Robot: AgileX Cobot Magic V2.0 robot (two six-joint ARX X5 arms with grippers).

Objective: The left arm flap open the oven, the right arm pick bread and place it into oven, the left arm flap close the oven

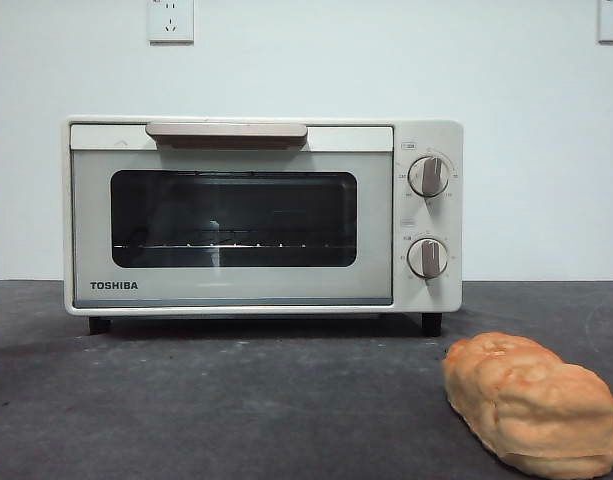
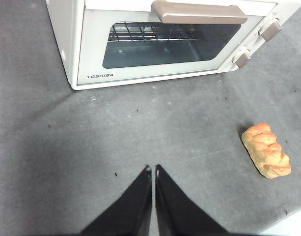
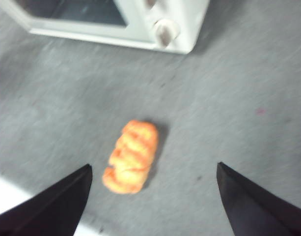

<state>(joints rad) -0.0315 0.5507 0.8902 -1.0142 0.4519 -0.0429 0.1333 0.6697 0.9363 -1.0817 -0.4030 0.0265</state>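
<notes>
We see the oven (image 1: pixel 231 215) standing on the dark grey worktop (image 1: pixel 236 400) against a white wall, its door shut and upright, the beige handle (image 1: pixel 226 132) across the top of the door. Through the dark glass we make out a wire rack (image 1: pixel 231 244) inside. Two round knobs (image 1: pixel 428 176) sit one above the other on the panel beside the door, and TOSHIBA is printed low on the door's near corner.

The bread (image 1: pixel 531 405) lies on the worktop in front of the oven, on the knob side and well apart from it, golden-orange and lumpy, touched by nothing.

The left tool (image 2: pixel 151 169) hangs above bare worktop in front of the oven, its two black jaws pressed almost together and empty. The right tool (image 3: pixel 154 167) hovers over the bread with its jaws spread wide, one to each side of the loaf and clear of it; that wrist view is blurred. In the front view we see neither arm.
</notes>
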